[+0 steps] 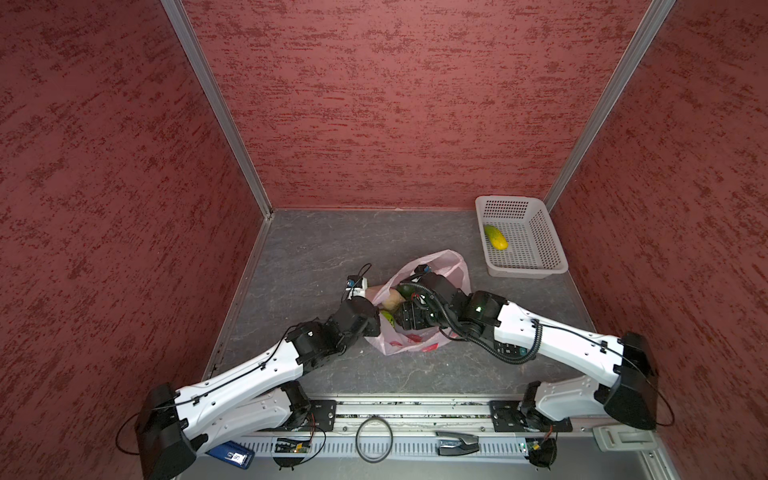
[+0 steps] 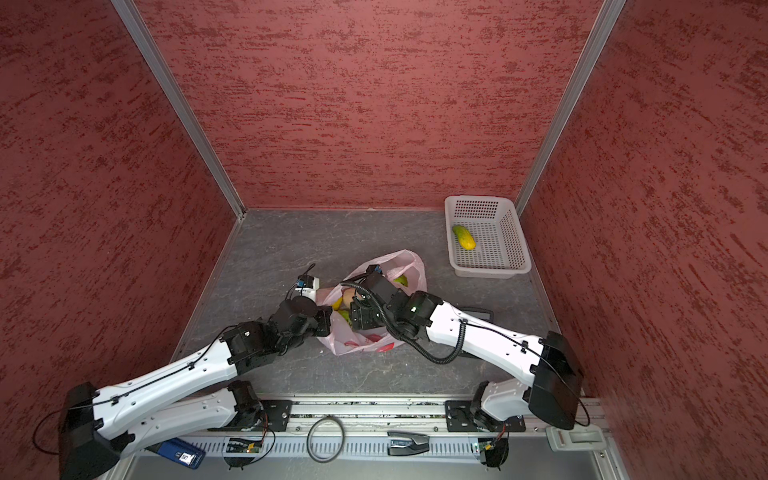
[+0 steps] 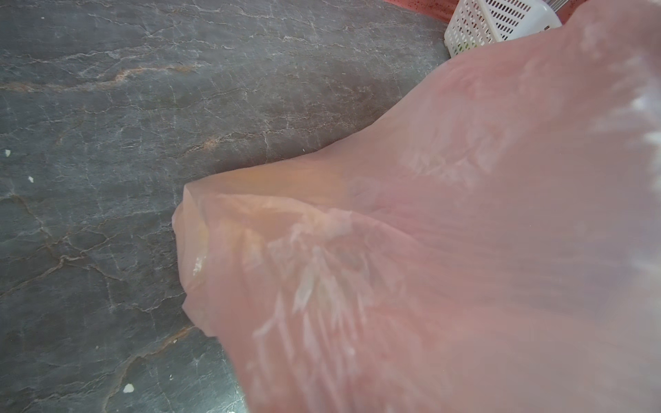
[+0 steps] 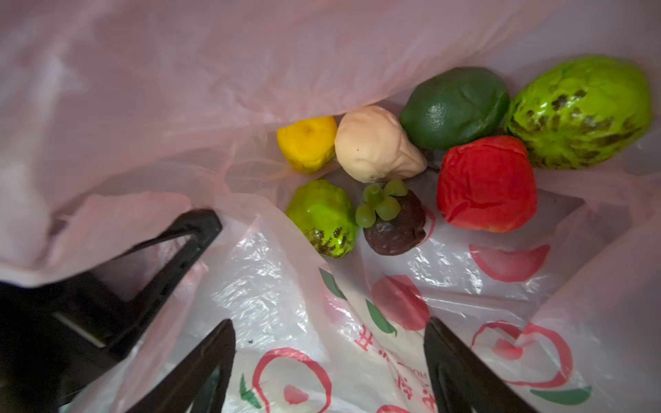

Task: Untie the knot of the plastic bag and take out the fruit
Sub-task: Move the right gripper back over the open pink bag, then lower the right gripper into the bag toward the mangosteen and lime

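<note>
The plastic bag [image 1: 451, 266] [image 2: 409, 262] lies open in the middle of the table; the knot does not show in any view. My left gripper [image 1: 377, 324] is shut on the bag's rim, and pink film [image 3: 465, 214] covers its jaws. My right gripper [image 4: 329, 343] is inside the bag and open, with only printed film beneath it. Ahead of it lies fruit: yellow [image 4: 307, 143], cream [image 4: 377, 144], dark green [image 4: 454, 107], large bumpy green [image 4: 579, 111], red [image 4: 488, 184], small bumpy green [image 4: 322, 218] and dark purple [image 4: 397, 225].
A white basket [image 1: 523, 270] [image 2: 490, 272] [image 3: 500, 21] stands at the far right corner and holds one yellow-green fruit [image 1: 495, 237] [image 2: 464, 237]. Red walls close in the table on three sides. A metal rail [image 1: 415, 411] runs along the front edge.
</note>
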